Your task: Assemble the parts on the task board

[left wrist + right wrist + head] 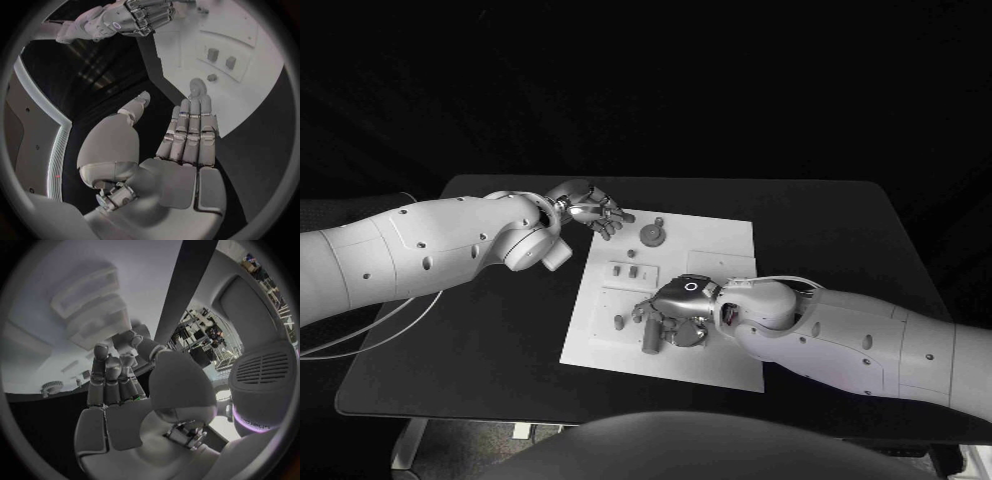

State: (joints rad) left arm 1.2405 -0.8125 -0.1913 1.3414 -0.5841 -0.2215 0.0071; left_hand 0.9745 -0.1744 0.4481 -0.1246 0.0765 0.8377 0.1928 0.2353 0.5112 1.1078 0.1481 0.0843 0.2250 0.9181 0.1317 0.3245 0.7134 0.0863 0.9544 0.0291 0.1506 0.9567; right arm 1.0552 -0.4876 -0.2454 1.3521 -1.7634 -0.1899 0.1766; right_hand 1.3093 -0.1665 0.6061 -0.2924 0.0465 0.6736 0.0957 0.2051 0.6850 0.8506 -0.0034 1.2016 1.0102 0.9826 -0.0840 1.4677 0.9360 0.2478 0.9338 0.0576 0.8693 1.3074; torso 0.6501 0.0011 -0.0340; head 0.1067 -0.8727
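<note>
Nearest, one black table [473, 340], carrying one white board [718, 250] set slightly askew in its middle; two white arms reaching in, one from each side, each ending in one silver hand.

Over the near half of the board, the right hand [678, 315], palm down, fingers pointing at the plate; the rounded grey shape beside them is its own thumb base. Between the thumb and fingers, one longish grey part [651, 340] held above the board; a little further toward the board's left edge, one small part [619, 322], apart from the hand. In the right wrist view, fingers held close together and curled, with raised white blocks of the board beyond them.

Further back, near the board's middle, two small blocks [627, 269] standing side by side, not touching each other; beyond them, near the far edge, one round part [652, 233] with a raised centre, alone.

Farthest, the left hand [589, 210], at the board's far left corner, fingers reaching in over the board; released, palm up, fingers straight and side by side, thumb spread away, nothing in it; fingertips near the round part yet apart from it.
</note>
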